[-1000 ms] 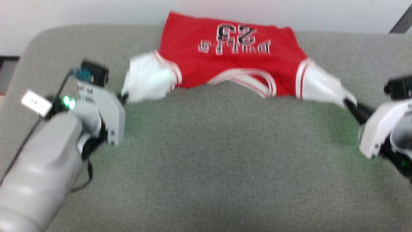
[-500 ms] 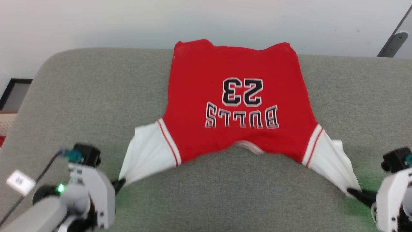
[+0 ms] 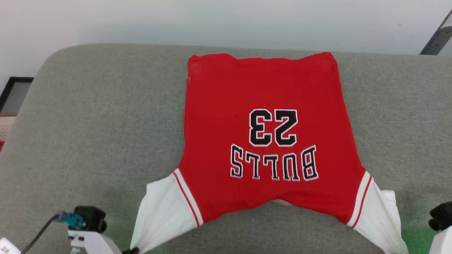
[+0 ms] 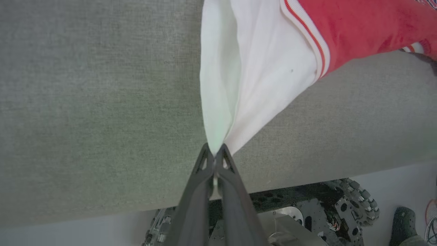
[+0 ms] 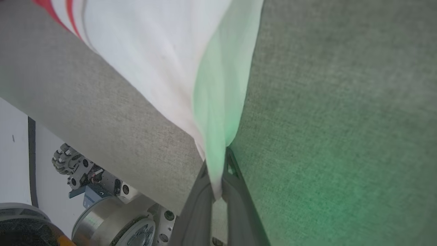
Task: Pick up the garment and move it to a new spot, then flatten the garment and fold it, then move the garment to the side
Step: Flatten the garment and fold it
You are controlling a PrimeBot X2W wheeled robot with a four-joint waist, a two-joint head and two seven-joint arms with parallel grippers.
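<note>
The garment [image 3: 265, 106] lies spread on the grey cushion [image 3: 88, 123], red body flat, with "BULLS" and 23 upside down to me. Its white sleeves point toward the near edge, the left one [image 3: 162, 211] and the right one [image 3: 379, 218] each drawn to a taut point. My left gripper [image 4: 214, 155] is shut on the tip of the left sleeve [image 4: 259, 68], and its tips [image 3: 132, 251] sit at the head view's bottom edge. Over on the other side, my right gripper [image 5: 218, 167] is shut on the tip of the right sleeve [image 5: 164, 51].
A pale wall [image 3: 212, 21] rises behind the cushion's far edge, and a dark slanted bar [image 3: 438, 35] stands at the top right. Just behind both grippers is the cushion's near edge [image 4: 102, 212], with my wheeled base [image 4: 341, 205] below it. Bare cushion lies on both sides of the garment.
The head camera has shifted. The garment, earlier bunched at the far edge, has been drawn toward the near edge and now lies stretched out. Both grippers stayed shut on the sleeves.
</note>
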